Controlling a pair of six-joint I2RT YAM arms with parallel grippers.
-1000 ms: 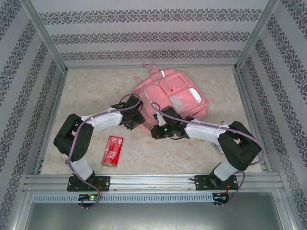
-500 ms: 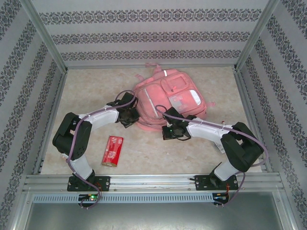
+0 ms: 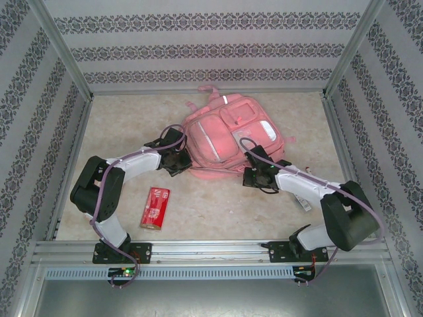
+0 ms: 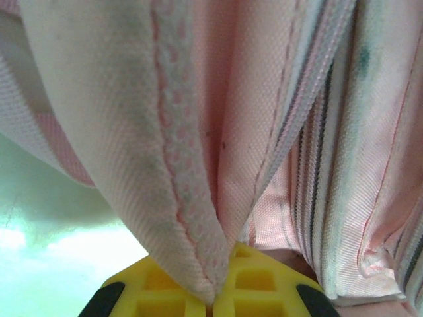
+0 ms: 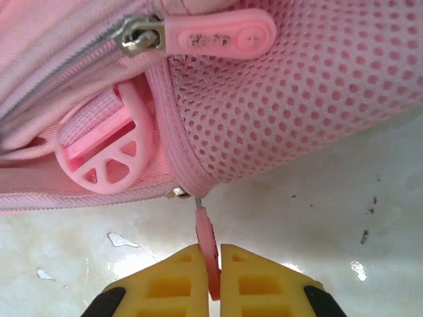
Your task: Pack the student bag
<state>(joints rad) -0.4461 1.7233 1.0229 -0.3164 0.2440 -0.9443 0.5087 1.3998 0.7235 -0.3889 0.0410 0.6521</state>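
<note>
Lying flat on the far middle of the pale marbled table [image 3: 132,125], the student bag [image 3: 228,135] has its front zip pockets facing up and its shoulder straps at the far end. At its near-left edge the left gripper [image 3: 180,160] is clenched on the bag: in the wrist view a fold of stitched pink fabric runs down between the yellow fingertips [image 4: 165,290]. At the near-right corner the right gripper [image 3: 254,173] is pinched tight on a thin pink zip tab [image 5: 210,254] that hangs from a slider at the bag's bottom seam. Just above that seam are a pink mesh pocket [image 5: 317,92], a round pink plastic buckle [image 5: 109,155] and a second, larger zip pull [image 5: 225,36]. A small red packet [image 3: 154,207] lies on the table near the left arm, well apart from the bag.
</note>
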